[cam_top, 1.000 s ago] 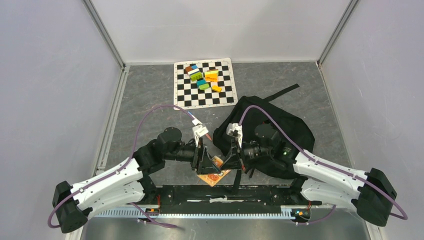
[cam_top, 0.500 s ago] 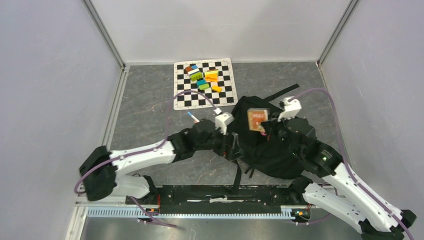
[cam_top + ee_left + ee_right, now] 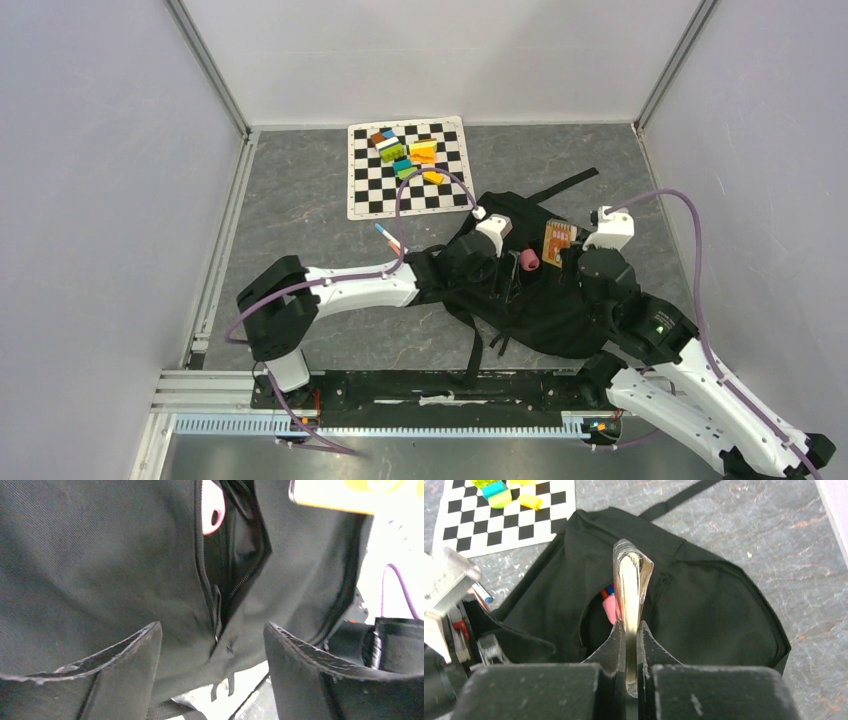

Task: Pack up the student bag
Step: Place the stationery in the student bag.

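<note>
So the bag [image 3: 575, 300] is lying flat on the bench [image 3: 300, 200], right of the middle, just off the near right corner of the checkered mat [image 3: 372, 195], with straps trailing toward the far side and the near edge. Its zip [image 3: 239, 582] is open along the top and a pink thing [image 3: 528, 261] sticks out of the gap, with something blue and red tucked behind it in the right wrist view. The left fingers [image 3: 505, 272] are spread wide right over the bag, the lower end of the zip gap sitting between the 2 of them, and I can't see them gripping anything. The right fingers [image 3: 644, 647] are pressed tight on a thin booklet [image 3: 558, 240] in a clear sleeve, holding it upright and edge-on above the opening. Its cover is orange with some printing on it, but way too small to read from the top camera. Colored blocks [image 3: 410, 155] are piled on the far part of the mat, and a pen [image 3: 387, 236] lies on the bench near the left arm.
</note>
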`<state>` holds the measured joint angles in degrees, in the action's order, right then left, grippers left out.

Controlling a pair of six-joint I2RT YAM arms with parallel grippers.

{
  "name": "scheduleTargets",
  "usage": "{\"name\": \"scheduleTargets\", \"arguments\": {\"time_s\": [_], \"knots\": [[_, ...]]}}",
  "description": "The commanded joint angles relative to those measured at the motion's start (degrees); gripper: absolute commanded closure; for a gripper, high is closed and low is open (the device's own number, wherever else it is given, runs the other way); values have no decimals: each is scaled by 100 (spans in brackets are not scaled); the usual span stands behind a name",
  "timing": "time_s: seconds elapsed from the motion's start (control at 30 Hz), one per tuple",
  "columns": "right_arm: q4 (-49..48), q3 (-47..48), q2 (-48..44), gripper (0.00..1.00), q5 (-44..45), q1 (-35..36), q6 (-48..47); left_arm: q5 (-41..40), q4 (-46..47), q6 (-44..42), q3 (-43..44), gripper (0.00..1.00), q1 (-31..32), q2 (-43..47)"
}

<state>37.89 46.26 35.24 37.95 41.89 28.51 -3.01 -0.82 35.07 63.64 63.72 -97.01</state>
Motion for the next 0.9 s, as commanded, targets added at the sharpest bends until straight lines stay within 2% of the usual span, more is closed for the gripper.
{"name": "scheduleTargets", "arguments": {"time_s": [0.0,0.07,0.33,0.47,0.6,0.7,0.8,0.87], "knots": [[-40,-415,-234,100,-6,-6,475,-589,-418,37,673,27,-2,-386],[-172,-621,-332,100,-225,-6,623,-684,-472,36,784,31,-4,-513],[-746,-1243,-494,100,-769,-3,844,-966,-640,-190,1212,35,-4,-948],[-893,-1377,-453,100,-805,-7,870,-1019,-718,-289,1332,50,-4,-1097],[-963,-1491,-349,100,-832,-7,948,-1033,-867,-325,1357,74,-6,-1091],[-968,-1579,-186,100,-850,-5,1089,-1014,-772,-305,1229,89,-5,-993],[-1000,-1654,19,100,-899,-5,1284,-980,-700,-301,1143,98,-3,-972],[-1060,-1705,62,100,-998,-6,1379,-933,-676,-269,1110,98,-6,-965]]}}
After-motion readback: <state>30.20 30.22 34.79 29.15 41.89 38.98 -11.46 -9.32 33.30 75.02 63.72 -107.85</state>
